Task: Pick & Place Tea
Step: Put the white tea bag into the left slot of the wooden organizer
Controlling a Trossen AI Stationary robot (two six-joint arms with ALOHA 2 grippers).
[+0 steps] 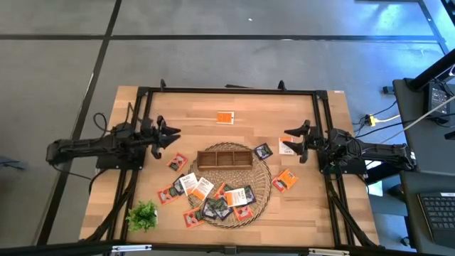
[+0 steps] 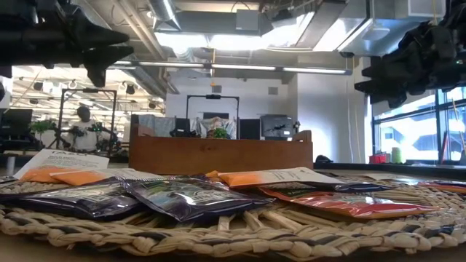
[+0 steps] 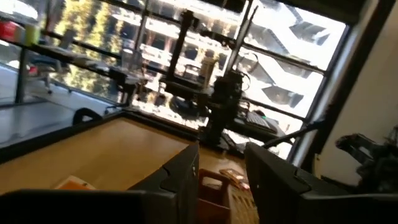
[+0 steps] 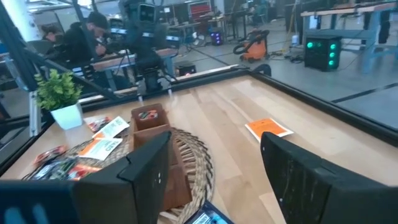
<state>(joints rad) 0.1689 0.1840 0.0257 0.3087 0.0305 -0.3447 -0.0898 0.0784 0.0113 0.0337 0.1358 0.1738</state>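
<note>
low at table level, the round wicker mat fills the front, and the tea sachets lie flat across it: dark purple ones nearest, orange and white ones just behind. beyond them stands the wooden tray, side on. from above, most of the tea sachets crowd the near half of the wicker mat and spill onto the table on the left arm's side, beside a small green plant. the wooden tray sits at the mat's far edge; i can't make out what lies in its compartments. a few sachets lie apart, one orange sachet alone on the far side of the table. left gripper hangs above the table to the tray's left, fingers released, gripping nothing. right gripper waits on the opposite side, fingers spread wide, also holding nothing. far behind, a person sits at a bench.
</note>
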